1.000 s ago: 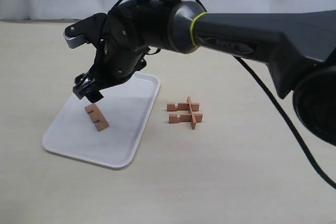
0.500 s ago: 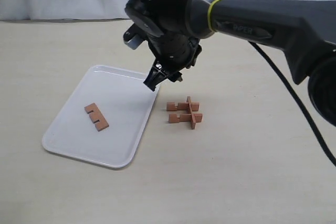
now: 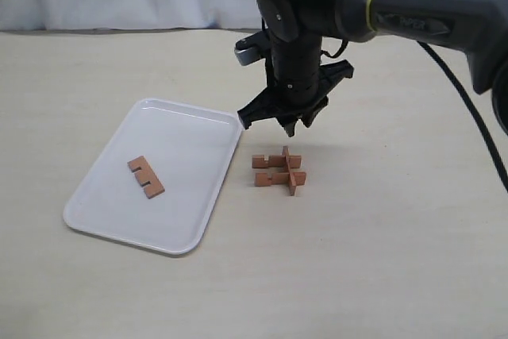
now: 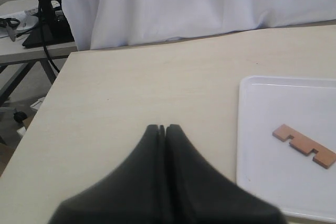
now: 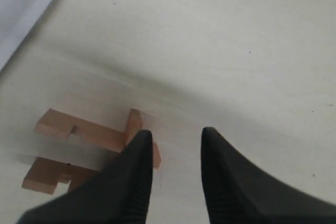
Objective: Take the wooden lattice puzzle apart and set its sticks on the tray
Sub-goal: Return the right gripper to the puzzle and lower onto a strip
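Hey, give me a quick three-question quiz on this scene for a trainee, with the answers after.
1. True or false: one notched reddish-brown wooden stick lies on the flat white rectangular plastic tray.
2. The reddish-brown wooden lattice puzzle sits: A) on the tray, B) on the beige table beside the tray, C) in a gripper.
3. Which gripper hangs over the puzzle?
Key: 1 true; 2 B; 3 the right gripper, jaws apart, empty.

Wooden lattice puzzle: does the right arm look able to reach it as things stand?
Probably yes. The right gripper hangs close above the wooden lattice puzzle, jaws apart, with nothing between them.
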Action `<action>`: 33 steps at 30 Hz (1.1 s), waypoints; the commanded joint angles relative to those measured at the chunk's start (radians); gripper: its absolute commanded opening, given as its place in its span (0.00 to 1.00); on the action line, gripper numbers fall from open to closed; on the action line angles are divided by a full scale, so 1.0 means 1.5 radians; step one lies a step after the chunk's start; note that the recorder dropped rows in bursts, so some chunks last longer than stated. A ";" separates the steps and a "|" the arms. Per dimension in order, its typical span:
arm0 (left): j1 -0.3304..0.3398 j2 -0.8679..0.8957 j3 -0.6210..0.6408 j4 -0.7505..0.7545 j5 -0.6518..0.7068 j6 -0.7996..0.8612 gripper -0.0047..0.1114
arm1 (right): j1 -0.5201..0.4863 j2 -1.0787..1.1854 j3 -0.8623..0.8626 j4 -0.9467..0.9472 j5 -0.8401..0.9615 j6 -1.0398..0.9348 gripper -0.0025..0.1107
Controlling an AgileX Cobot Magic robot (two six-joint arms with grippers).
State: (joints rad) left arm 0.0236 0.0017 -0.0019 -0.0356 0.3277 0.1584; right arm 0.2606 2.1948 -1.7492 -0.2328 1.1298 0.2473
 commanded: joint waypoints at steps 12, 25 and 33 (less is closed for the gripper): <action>-0.001 -0.001 0.001 0.000 -0.012 0.001 0.04 | -0.011 0.018 0.058 0.081 -0.130 0.002 0.29; -0.001 -0.001 0.001 0.000 -0.012 0.001 0.04 | -0.011 0.018 0.084 0.026 -0.157 0.122 0.29; -0.001 -0.001 0.001 -0.002 -0.012 0.001 0.04 | -0.011 0.018 0.129 0.027 -0.202 0.122 0.29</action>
State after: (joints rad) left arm 0.0236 0.0017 -0.0019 -0.0356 0.3277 0.1584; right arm 0.2496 2.2251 -1.5641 -0.1866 0.8473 0.4290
